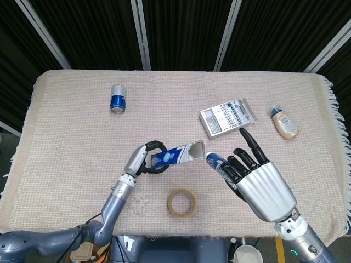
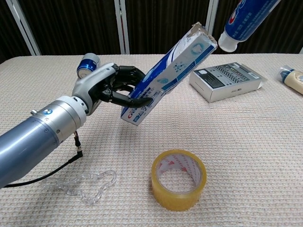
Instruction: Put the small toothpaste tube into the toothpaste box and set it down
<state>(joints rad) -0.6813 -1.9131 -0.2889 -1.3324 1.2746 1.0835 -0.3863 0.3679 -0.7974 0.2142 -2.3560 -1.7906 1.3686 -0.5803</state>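
1. The left hand grips the toothpaste box near its lower end, dark fingers wrapped round it; the box is held clear of the worktop, tilted with its torn open end uppermost, as the chest view shows; the roll of tape lies on the cloth below and a little toward the robot from that open end.
2. The right hand holds the small toothpaste tube between its fingertips, with one finger pointing up and away; the tube's white cap faces the open end of the toothpaste box and sits just beside it; whether cap and box touch I cannot tell; in the chest view the tube hangs above and to the right of the box's mouth, not inside it.
3. Beyond the toothpaste box, on the far right side, lies a flat grey packet with printed squares; further right of that packet lies a small cream bottle on its side.
4. Well away from the toothpaste box, toward the far left of the worktop, lies a blue and silver can.
5. Near the robot's edge, left of the roll of tape, lies a clear plastic chain.
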